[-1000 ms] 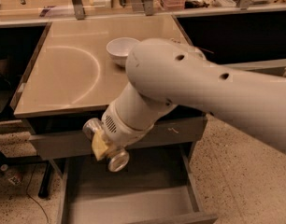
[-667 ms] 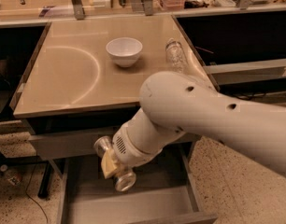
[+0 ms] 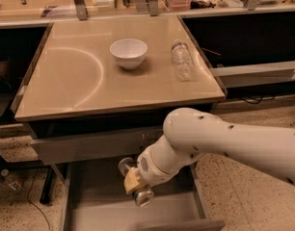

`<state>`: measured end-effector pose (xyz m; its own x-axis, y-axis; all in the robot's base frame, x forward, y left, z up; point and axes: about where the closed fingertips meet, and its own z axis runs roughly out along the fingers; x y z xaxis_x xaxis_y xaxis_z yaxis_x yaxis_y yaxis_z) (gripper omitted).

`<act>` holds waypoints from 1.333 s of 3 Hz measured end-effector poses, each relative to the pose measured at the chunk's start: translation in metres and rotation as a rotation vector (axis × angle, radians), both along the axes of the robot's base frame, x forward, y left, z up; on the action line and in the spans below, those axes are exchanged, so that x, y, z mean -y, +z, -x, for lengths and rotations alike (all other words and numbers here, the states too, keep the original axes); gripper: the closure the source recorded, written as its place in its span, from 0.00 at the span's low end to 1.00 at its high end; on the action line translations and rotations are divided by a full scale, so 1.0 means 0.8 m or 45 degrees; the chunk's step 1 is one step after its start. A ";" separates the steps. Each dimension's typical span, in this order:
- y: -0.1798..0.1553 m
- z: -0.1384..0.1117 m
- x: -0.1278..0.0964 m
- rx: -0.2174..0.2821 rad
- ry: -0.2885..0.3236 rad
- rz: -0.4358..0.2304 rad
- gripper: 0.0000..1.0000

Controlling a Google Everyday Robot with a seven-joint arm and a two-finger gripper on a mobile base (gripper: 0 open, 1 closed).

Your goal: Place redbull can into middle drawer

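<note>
My gripper (image 3: 133,181) is at the end of the white arm that reaches in from the right, below the table's front edge. It is shut on the redbull can (image 3: 143,196), a slim silvery can held crosswise between the beige fingers (image 3: 131,183), with a shiny round end showing on each side. The can hangs just above the middle drawer (image 3: 97,207), which is pulled open and shows a flat grey floor and low side walls. I cannot tell whether the can touches the floor.
A white bowl (image 3: 128,52) and a clear plastic bottle (image 3: 182,59) lying on its side rest on the beige tabletop (image 3: 65,81). A closed grey drawer front (image 3: 85,147) sits just above the open drawer. Cables (image 3: 37,202) lie on the floor at left.
The arm has lowered and drawn back to the right, carrying the can down over the open drawer. The bowl and the bottle are now uncovered.
</note>
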<state>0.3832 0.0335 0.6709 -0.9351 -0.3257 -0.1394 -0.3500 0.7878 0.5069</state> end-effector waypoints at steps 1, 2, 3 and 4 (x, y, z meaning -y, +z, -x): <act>0.000 0.000 0.000 0.000 0.000 0.000 1.00; -0.042 -0.008 0.001 -0.034 -0.054 -0.022 1.00; -0.095 -0.035 0.001 -0.052 -0.132 -0.068 1.00; -0.150 -0.039 0.001 -0.118 -0.217 -0.124 1.00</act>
<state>0.4148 0.0325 0.5507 -0.9858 -0.1511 -0.0734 -0.1644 0.7773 0.6072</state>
